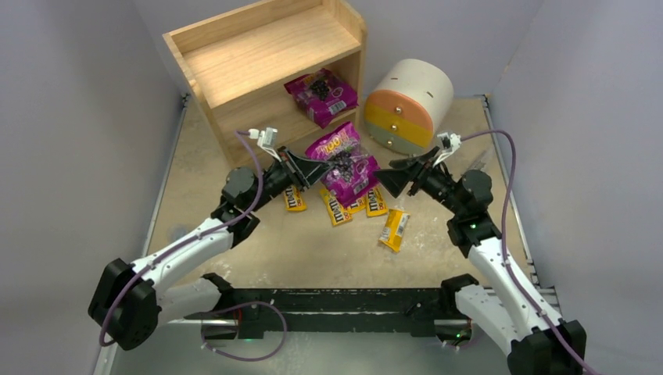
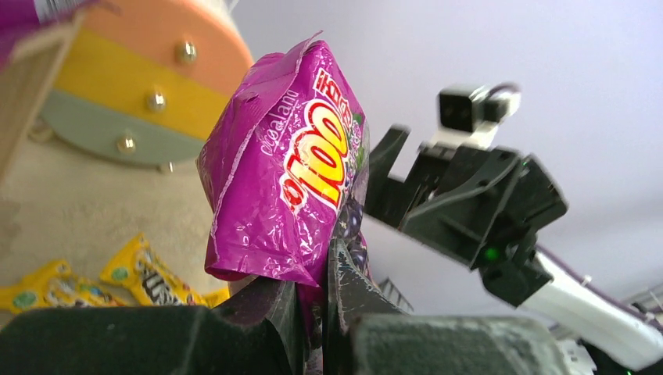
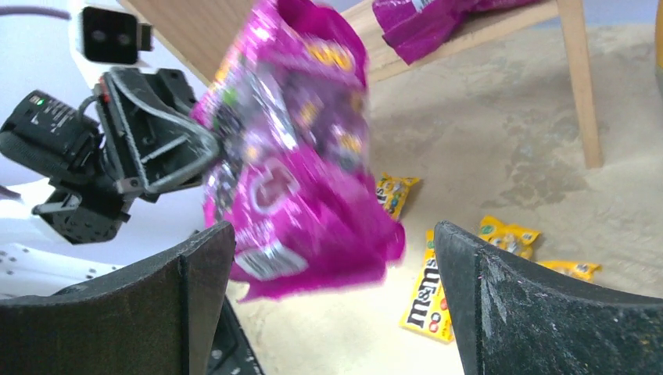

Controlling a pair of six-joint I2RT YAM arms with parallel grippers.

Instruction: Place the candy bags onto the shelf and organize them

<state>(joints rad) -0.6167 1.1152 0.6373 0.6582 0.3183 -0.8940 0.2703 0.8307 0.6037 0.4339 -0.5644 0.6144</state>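
Shelf stood at the far left of the table, its open side toward the arms. Top tier bare wood.

Shelved magenta bag lay on the shelf's lower tier, toward its right side panel, a little crumpled, one corner reaching past the front edge.

Held magenta bag hung in the air in front of the shelf, below its right front corner and off the table. Left gripper had it: in the left wrist view the two fingers were pinched together on the bag's lower edge, and the printed face stood up above them. The bag showed blurred in the right wrist view.

Right gripper sat on the bag's other side, farther from the shelf, tips pointing at the bag and just beside its right edge. Its fingers were spread wide, holding nothing; contact with the bag could not be told.

Yellow M&M's packets: five on the table in front of the shelf. Four lay in a loose row under and just beside the held bag, some overlapping. The fifth lay alone, farther from the shelf and to the right of the row, tilted.

Drum with orange, yellow and green drawers stood just right of the shelf, near its side panel, not touching it.
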